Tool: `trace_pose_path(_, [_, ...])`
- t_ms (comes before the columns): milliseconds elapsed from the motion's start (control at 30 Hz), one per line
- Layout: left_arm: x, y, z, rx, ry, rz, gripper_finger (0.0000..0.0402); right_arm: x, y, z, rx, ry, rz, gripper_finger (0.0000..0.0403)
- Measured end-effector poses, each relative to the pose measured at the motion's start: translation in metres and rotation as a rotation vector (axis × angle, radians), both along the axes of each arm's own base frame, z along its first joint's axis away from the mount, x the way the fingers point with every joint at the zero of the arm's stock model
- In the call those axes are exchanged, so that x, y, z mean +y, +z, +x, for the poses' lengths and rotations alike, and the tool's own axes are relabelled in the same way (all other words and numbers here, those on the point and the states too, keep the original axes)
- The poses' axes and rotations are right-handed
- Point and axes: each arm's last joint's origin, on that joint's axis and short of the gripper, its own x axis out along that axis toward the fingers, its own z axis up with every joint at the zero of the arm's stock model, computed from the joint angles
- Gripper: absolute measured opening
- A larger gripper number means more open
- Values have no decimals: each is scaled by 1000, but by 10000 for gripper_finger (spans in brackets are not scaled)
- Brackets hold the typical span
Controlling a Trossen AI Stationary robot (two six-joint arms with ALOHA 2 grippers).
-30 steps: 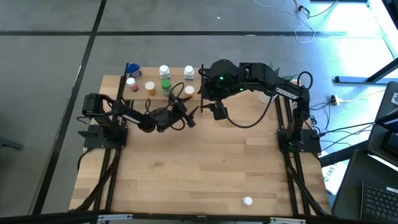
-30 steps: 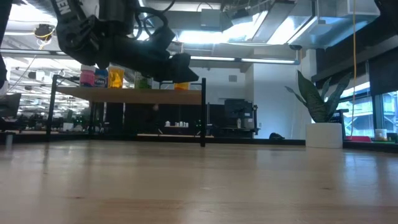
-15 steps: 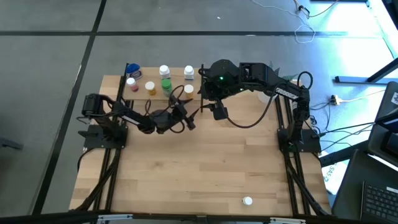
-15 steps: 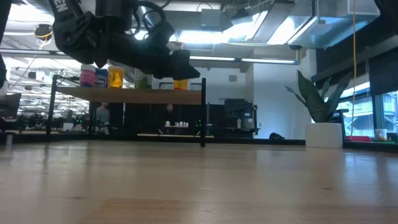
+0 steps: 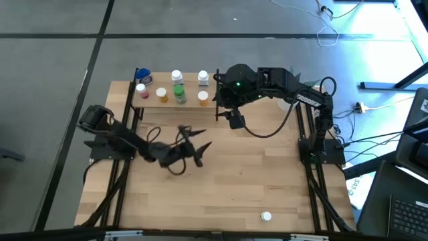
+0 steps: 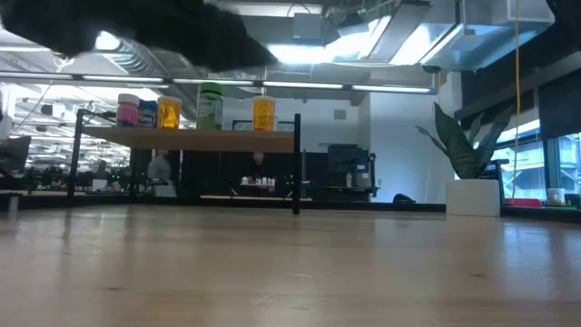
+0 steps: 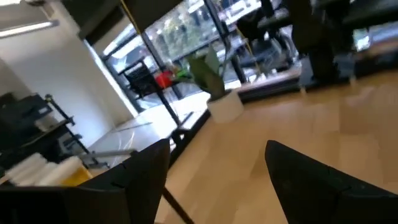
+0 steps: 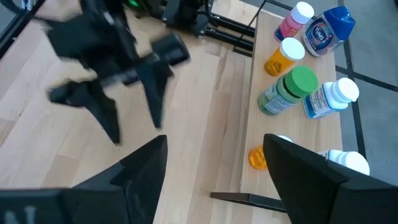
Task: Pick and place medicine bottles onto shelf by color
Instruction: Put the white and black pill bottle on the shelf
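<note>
While the right gripper (image 5: 235, 122) hangs just off the right end of the shelf (image 5: 190, 102), the left gripper (image 5: 200, 148) is out over the open tabletop (image 5: 221, 187), well apart from the shelf and level with nothing but bare wood. Its two fingers are spread, and nothing sits between them — the right wrist view shows the left gripper (image 8: 127, 106) from above with both prongs apart and empty. The right gripper's fingers are likewise parted with nothing held; through its own camera the gap between them looks down on the shelf end.

Seven medicine bottles stand on the shelf: a pink one (image 5: 141, 90) and a blue one (image 5: 144, 75) at the left end, an orange one (image 5: 162, 95), a green one with a green cap (image 5: 179, 92), a white one (image 5: 176, 77) behind it, another white one (image 5: 202, 78), and a second orange one (image 5: 204, 99) near the right post. From table height, the pink bottle (image 6: 128, 111), an orange bottle (image 6: 169, 112), the green bottle (image 6: 210, 106) and another orange bottle (image 6: 263, 113) stand upright along the shelf (image 6: 186, 138). One small white bottle (image 5: 266, 216) (possibly only a cap, too small to tell) lies far off near the front edge of the table. A potted plant (image 6: 470, 154) stands at the table's right.
</note>
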Motion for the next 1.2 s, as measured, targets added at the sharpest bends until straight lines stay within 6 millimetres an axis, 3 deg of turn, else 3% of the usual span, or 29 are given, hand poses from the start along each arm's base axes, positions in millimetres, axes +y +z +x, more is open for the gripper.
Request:
trace_pose_path(333, [-58, 1, -35, 37, 112, -51, 259, 0, 0, 0, 1, -3, 26, 267])
trace_pose_path(467, [-73, 0, -47, 81, 155, -33, 259, 10, -7, -7, 102, 101, 109, 267])
trace_pose_path(700, [-96, 3, -69, 112, 138, -25, 259, 47, -24, -23, 355, 225, 176, 267])
trace_pose_path(867, [-109, 6, -82, 82, 68, -60, 259, 87, -23, -26, 367, 328, 168, 267])
trace_pose_path(1033, [-117, 18, -97, 86, 5, -55, 259, 115, -25, -30, 387, 216, 92, 267])
trace_pose_path(1200, [-115, 44, -116, 67, -54, -81, 259, 135, -25, -35, 385, 128, 79, 267])
